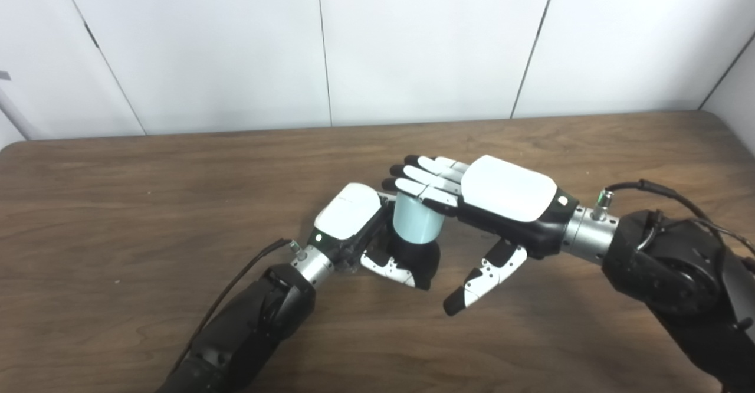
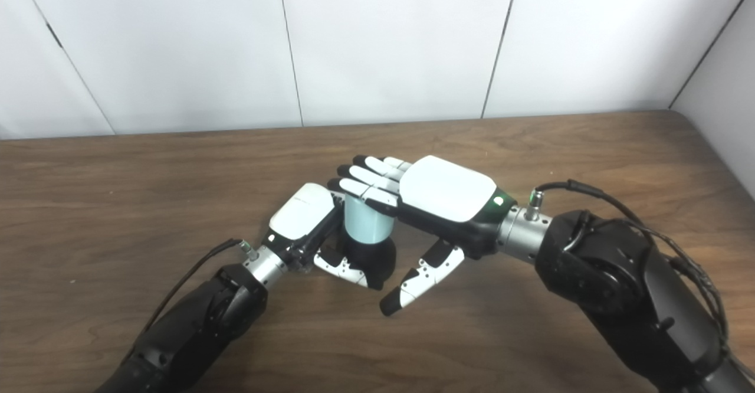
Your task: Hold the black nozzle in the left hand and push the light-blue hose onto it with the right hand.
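wooden table meets white wall panels at its far edge. mid-table, left hand grips the nozzle; right hand, fingers spread flat, rests on the hose.

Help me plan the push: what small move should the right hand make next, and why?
Probably press straight down. The right hand lies flat, fingers spread over the top of the light-blue cylindrical hose, which stands on the black nozzle gripped by the left hand.
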You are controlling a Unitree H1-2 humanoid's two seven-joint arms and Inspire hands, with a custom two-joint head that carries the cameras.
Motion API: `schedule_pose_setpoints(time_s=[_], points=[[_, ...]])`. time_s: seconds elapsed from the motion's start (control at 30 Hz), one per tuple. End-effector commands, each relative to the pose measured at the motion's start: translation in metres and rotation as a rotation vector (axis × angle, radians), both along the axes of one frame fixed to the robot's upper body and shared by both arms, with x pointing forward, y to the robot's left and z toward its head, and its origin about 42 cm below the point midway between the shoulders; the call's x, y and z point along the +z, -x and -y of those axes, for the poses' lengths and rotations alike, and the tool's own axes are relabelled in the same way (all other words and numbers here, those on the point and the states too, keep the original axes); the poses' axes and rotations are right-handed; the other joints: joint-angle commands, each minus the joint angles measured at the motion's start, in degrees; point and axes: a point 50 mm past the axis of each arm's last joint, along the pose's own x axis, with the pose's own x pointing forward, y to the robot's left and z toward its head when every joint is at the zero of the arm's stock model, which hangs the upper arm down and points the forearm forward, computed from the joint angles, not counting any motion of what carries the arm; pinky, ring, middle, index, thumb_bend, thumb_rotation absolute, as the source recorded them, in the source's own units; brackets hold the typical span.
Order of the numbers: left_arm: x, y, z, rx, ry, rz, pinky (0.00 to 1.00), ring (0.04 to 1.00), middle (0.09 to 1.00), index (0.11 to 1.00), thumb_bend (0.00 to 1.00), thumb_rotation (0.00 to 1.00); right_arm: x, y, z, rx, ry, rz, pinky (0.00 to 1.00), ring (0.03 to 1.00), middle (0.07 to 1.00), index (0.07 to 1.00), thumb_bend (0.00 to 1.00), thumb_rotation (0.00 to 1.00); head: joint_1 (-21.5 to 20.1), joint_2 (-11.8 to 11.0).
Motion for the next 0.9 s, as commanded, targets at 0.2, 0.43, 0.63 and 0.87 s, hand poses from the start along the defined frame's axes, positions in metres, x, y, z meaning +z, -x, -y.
schedule_pose_setpoints(time_s=[0.2,0.43,0.63,0.87], points=[[-0.061,0.032,-0.023,0.02,-0.205,-0.186,0.32,0.422,0.407,0.509,0.52,0.0,-0.02,-0.005,-0.015,0.055,0.117,-0.112,0.98,1.0,1.0,1.0,0.91,0.87,-0.03,0.17],[-0.061,0.033,-0.022,0.017,-0.202,-0.191,0.32,0.43,0.411,0.51,0.52,0.0,-0.018,-0.01,-0.02,0.057,0.127,-0.123,0.99,1.0,1.0,1.0,0.92,0.86,-0.04,0.32],[-0.061,0.032,-0.022,0.019,-0.207,-0.188,0.33,0.441,0.415,0.512,0.52,0.0,-0.017,-0.012,-0.017,0.048,0.099,-0.11,0.98,1.0,1.0,1.0,0.92,0.86,0.07,0.2],[-0.063,0.032,-0.025,0.026,-0.198,-0.182,0.31,0.414,0.4,0.506,0.52,0.0,0.001,-0.018,-0.01,0.024,-0.374,0.004,0.73,0.901,0.964,0.982,0.7,0.68,-0.04,-0.1]])
